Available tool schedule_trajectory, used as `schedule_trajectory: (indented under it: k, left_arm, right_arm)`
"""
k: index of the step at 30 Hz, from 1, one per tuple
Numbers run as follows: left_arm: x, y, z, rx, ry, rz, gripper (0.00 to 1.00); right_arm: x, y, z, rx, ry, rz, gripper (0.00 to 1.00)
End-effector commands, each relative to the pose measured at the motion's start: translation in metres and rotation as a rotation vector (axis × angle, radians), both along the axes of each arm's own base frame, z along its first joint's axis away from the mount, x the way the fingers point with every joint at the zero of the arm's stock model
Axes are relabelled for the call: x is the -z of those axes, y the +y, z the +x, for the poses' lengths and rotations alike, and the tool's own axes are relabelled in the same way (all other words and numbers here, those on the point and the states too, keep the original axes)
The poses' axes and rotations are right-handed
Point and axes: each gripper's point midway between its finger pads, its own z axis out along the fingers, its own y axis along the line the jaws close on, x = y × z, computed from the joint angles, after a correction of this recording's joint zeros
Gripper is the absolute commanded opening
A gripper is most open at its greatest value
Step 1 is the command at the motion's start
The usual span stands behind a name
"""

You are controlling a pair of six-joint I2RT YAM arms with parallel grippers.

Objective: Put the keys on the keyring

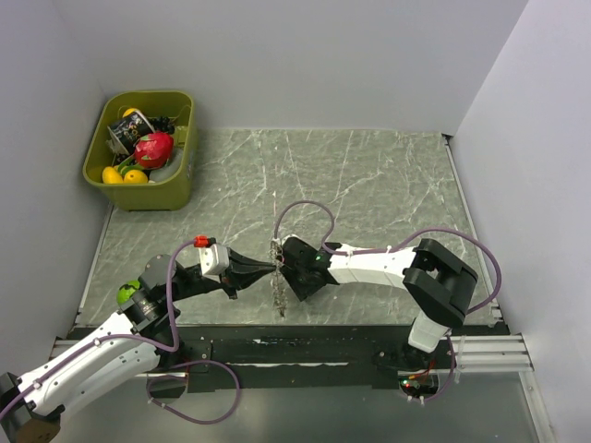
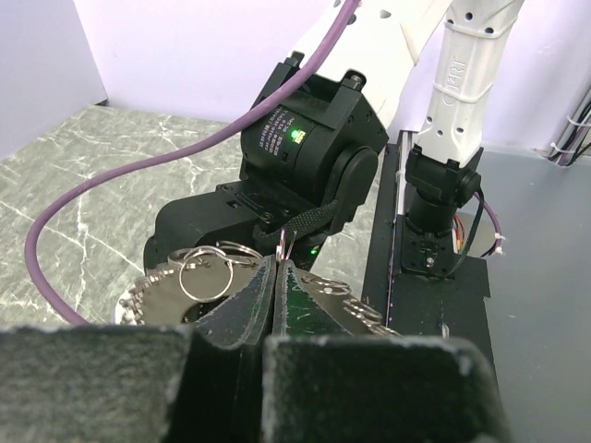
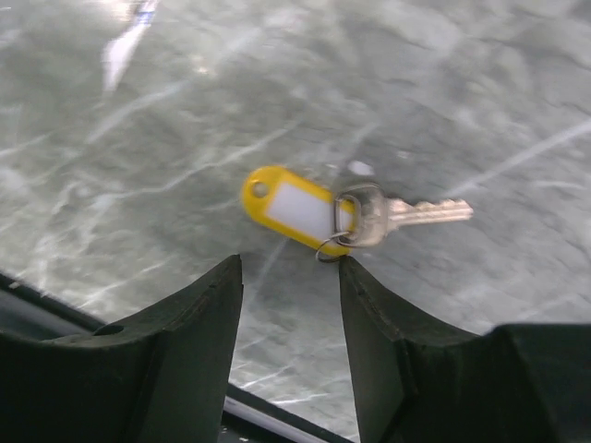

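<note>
The keyring [image 1: 280, 286] hangs edge-on between the two grippers, strung with many small metal rings. My left gripper [image 1: 271, 268] is shut on its thin wire; in the left wrist view the keyring [image 2: 203, 274] and its small rings spread to both sides of the closed jaws [image 2: 279, 264]. My right gripper [image 1: 287, 269] faces it closely and is open [image 3: 288, 264]. In the right wrist view a silver key [image 3: 406, 213] with a yellow tag [image 3: 288, 207] lies on the marble just past the fingertips, its small ring touching the right finger [image 3: 369, 305]. No red or tan loose keys show.
An olive bin [image 1: 152, 196] with toy fruit and a can stands at the back left corner. A purple cable [image 1: 305, 208] loops over the right arm. White walls close in the marble table [image 1: 369, 175] on three sides.
</note>
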Motion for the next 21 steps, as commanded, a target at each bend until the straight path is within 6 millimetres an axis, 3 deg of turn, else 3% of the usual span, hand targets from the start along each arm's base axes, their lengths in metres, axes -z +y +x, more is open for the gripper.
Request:
schedule_trajectory:
  k: [1, 11, 17, 21]
  left_arm:
    - [-0.040, 0.004, -0.006, 0.009, -0.100, -0.084, 0.01]
    - [-0.040, 0.004, -0.006, 0.010, -0.099, -0.081, 0.01]
    - [-0.040, 0.004, -0.006, 0.011, -0.097, -0.081, 0.01]
    - [-0.044, 0.004, -0.006, 0.004, -0.099, -0.083, 0.01]
  right_arm:
    - [-0.015, -0.006, 0.015, 0.070, -0.089, -0.016, 0.51]
    - [-0.004, -0.010, 0.020, 0.082, -0.108, -0.061, 0.39]
    - [-0.008, -0.012, 0.024, 0.089, -0.134, -0.061, 0.03]
    - [-0.015, -0.015, 0.026, 0.090, -0.165, -0.036, 0.00]
